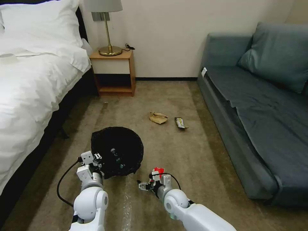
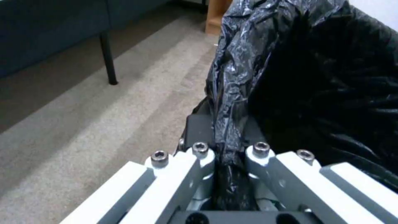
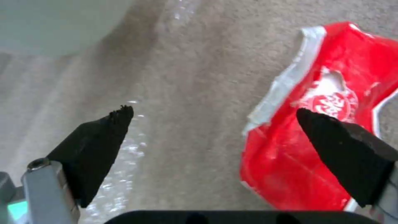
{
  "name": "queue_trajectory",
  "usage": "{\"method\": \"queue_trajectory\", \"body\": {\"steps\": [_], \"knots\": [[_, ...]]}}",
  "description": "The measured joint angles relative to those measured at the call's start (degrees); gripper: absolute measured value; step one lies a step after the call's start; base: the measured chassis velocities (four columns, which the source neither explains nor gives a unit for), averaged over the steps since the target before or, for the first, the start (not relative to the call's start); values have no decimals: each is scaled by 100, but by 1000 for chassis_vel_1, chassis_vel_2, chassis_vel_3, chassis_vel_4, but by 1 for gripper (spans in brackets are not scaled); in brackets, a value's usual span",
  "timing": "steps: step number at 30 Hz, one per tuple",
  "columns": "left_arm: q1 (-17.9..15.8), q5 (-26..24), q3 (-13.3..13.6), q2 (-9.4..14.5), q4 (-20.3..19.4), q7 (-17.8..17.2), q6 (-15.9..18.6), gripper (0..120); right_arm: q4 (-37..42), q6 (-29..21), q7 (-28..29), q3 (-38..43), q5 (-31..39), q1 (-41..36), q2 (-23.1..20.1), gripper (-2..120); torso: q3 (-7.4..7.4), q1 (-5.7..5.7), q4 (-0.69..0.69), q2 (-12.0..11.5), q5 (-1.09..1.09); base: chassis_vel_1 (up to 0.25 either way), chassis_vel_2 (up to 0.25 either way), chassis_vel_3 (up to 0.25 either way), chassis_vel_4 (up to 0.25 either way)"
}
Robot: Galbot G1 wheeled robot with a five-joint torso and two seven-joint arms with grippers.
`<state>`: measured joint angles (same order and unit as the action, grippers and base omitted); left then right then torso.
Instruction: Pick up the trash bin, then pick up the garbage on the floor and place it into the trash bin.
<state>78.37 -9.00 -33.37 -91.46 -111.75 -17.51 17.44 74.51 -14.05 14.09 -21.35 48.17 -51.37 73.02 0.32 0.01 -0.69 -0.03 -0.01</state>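
Observation:
The trash bin (image 1: pixel 123 146), lined with a crinkled black bag, is near the bed, and a small clear bottle (image 1: pixel 116 157) lies inside it. My left gripper (image 1: pixel 96 159) is shut on the bin's near rim; the left wrist view shows the black bag (image 2: pixel 307 77) pinched in the left gripper (image 2: pixel 226 151). My right gripper (image 1: pixel 143 185) is open low over the carpet, just beside the red snack packet (image 1: pixel 158 170). In the right wrist view, one fingertip (image 3: pixel 327 124) of the right gripper (image 3: pixel 213 115) overlaps the red packet (image 3: pixel 319 71). Crumpled tan paper (image 1: pixel 158 117) and a dark-and-yellow wrapper (image 1: pixel 181 123) lie farther off.
A white bed (image 1: pixel 29 86) runs along the left and a grey-blue sofa (image 1: pixel 256 106) along the right. A wooden nightstand (image 1: pixel 114 72) with a lamp stands against the far wall. The carpet strip between bed and sofa is open floor.

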Motion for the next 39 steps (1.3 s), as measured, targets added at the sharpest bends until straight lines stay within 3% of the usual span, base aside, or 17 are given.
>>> {"method": "queue_trajectory", "body": {"steps": [11, 13, 17, 19, 23, 30, 34, 36, 39], "knots": [[46, 134, 50, -50, 11, 3, -1, 3, -1453, 546, -388, 199, -731, 322, 512, 98, 0, 0, 1, 0, 1, 0, 0, 0, 0], [52, 138, 29, -48, 6, 3, -4, 3, -1690, 709, -456, 236, -884, 332, 571, 86, 0, 0, 2, 0, 2, 0, 0, 0, 0], [42, 131, -3, -33, 6, 2, -5, 3, -1742, 771, -485, 276, -927, 315, 570, 79, 0, 0, 1, 0, 0, 0, 0, 0, 0], [19, 122, -5, -27, 19, 2, -6, 3, -1742, 804, -488, 316, -969, 296, 554, 66, 0, 0, 0, 0, 0, 0, 0, 0, 0], [15, 120, -1, -29, 34, 2, -6, 3, -1731, 818, -487, 345, -1009, 287, 544, 56, 0, 0, 0, 0, -1, 0, 0, 0, 0], [-11, 98, -37, -14, 64, 2, -15, 3, -1746, 921, -485, 420, -1148, 287, 551, 24, 0, 0, 0, 0, 0, 0, 0, 0, 0], [-22, 88, -34, -15, 67, 3, -16, 3, -1746, 926, -473, 443, -1163, 278, 552, 16, 0, 0, 0, 0, 0, 0, 0, 0, 0], [-40, 78, -33, -11, 79, 3, -16, 3, -1732, 926, -461, 472, -1172, 250, 547, 4, 0, 0, 0, 0, 0, 0, 0, 0, 0], [-58, 73, -34, -15, 88, 3, -16, 3, -1713, 926, -462, 501, -1208, 218, 532, 0, 0, 0, 0, 0, 1, 0, 0, 0, 0]]}}
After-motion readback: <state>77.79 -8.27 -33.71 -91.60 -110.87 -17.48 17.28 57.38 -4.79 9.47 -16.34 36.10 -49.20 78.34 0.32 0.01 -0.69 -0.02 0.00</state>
